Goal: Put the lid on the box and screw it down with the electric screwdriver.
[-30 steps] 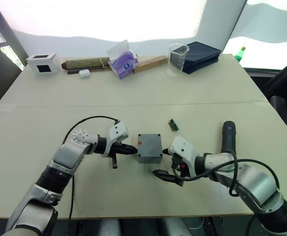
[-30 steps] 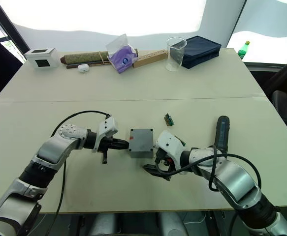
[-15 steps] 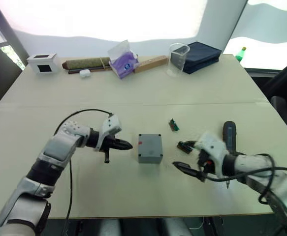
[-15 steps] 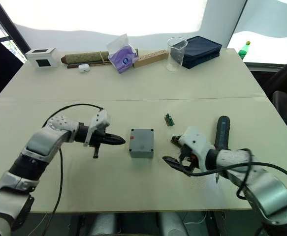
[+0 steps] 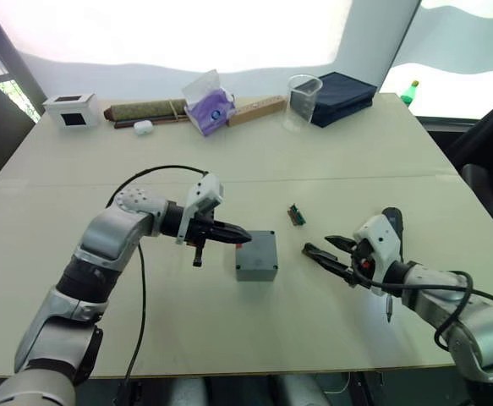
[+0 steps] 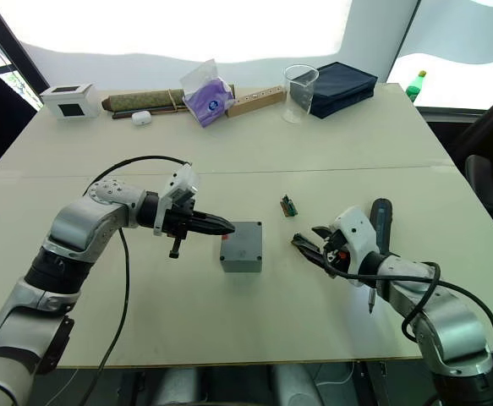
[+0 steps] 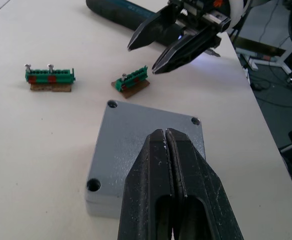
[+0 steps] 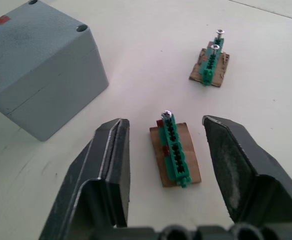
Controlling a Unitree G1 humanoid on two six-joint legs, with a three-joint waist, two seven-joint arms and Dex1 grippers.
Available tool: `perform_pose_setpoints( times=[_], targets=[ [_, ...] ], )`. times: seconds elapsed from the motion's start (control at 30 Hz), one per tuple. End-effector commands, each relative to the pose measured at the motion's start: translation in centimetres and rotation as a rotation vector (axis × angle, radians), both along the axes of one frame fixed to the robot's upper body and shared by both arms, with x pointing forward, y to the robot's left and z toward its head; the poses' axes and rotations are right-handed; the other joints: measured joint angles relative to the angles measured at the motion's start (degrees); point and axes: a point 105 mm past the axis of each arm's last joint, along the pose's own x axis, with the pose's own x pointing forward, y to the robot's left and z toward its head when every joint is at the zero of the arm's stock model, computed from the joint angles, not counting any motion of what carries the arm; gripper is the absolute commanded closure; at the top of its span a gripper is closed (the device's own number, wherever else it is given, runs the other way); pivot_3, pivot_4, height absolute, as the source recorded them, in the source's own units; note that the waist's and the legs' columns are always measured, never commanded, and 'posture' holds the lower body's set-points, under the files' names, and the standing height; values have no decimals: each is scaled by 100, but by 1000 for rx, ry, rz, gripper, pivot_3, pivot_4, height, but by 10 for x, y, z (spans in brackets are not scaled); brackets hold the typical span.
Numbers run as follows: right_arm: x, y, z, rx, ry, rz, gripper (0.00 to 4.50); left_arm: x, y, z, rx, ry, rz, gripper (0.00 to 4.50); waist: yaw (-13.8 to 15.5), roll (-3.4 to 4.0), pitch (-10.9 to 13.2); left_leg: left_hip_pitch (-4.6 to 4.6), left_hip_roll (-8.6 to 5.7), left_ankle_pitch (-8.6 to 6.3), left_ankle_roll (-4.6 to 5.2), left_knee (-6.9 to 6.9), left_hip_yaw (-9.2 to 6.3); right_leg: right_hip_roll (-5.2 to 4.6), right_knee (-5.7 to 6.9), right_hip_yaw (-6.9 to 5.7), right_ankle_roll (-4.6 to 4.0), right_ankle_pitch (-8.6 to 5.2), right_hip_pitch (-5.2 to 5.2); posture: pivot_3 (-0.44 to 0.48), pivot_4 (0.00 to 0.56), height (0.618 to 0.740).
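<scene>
Lid [image 7: 151, 145] sits on the box [image 8: 40, 75], closed up as one grey block near the middle of the table [image 5: 254, 161], w/ a seam line showing round the side walls and a small red mark on top near one corner. Recessed screw holes at the lid corners; we can't tell if any screws are in them.

Left gripper [image 5: 239, 238] hovers at the block's left upper edge, fingers pressed together w/ nothing between them, tips just over the lid. From the left wrist view the closed tips overlap the lid's near edge; whether they touch it we can't tell.

Right gripper [image 8: 165, 131] is to the right of the box, apart from it, jaws partly open and empty. Between its fingers, on the table, lies a small green terminal strip [image 8: 175, 152] on a brown backing, one screw standing at its end. The fingers flank it w/o touching. A second green strip [image 8: 210, 62] w/ two screws lies further off.

Electric screwdriver [image 5: 391, 233] lies flat on the table just behind the right gripper, unheld.

Along the far edge: white box w/ black window [image 5: 71, 110], purple packet [image 5: 210, 103], clear cup [image 5: 303, 100], dark navy case [image 5: 341, 95].
</scene>
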Motion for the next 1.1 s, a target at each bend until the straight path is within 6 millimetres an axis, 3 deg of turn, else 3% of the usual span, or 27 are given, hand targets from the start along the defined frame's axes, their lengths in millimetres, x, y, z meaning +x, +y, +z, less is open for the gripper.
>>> perform_pose_setpoints(
  times=[0.03, 0.43, 0.53, 0.67, 0.7, 0.9, 1.1],
  targets=[
    [6, 1, 5, 0, -46, 5, 1882, -3, 4, -7, 2, -25, -10, 4500, 2, 0, 0, 0, 0, 0, 0, 0, 0, 0, 0, 0, 0, 0, 0, 0, 150, 740],
    [15, 7, 2, -7, -40, 32, 1882, -4, 7, -6, -1, -35, -2, 4500, 11, 0, 0, 0, 0, 0, -1, 2, 0, 0, 0, 0, 0, 0, 2, 0, 150, 740],
    [15, 7, -3, -15, -29, 32, 2694, -3, 7, -4, -4, -41, 6, 4500, 10, 0, 0, 0, 0, 0, 0, 1, 0, 0, 0, 0, 0, 0, 2, 0, 150, 740],
    [17, 7, -3, -16, -35, 29, 4348, -2, 7, -2, -11, -40, 12, 4500, 11, 0, 0, 0, 0, 0, -1, 2, 0, 0, 0, 0, 0, 0, 2, 0, 150, 740],
    [17, 7, -3, -16, -36, 29, 4447, -2, 7, -2, -10, -39, 12, 4500, 11, 0, 0, 0, 0, 0, -1, 2, 0, 0, 0, 0, 0, 0, 2, 0, 150, 740],
    [17, 6, -4, -31, -44, 29, 4447, -1, 7, -2, -5, -34, 17, 4500, 11, 0, 0, 0, 0, 0, -1, 2, 0, 0, 0, 0, 0, 0, 2, 0, 150, 740],
    [14, 6, 11, -25, -86, 35, 4447, -1, 6, -1, -14, -19, 24, 4500, 10, 0, 0, -1, 0, 0, -1, 1, 0, 0, 0, 0, 0, 0, 2, 0, 150, 740]
  ],
)
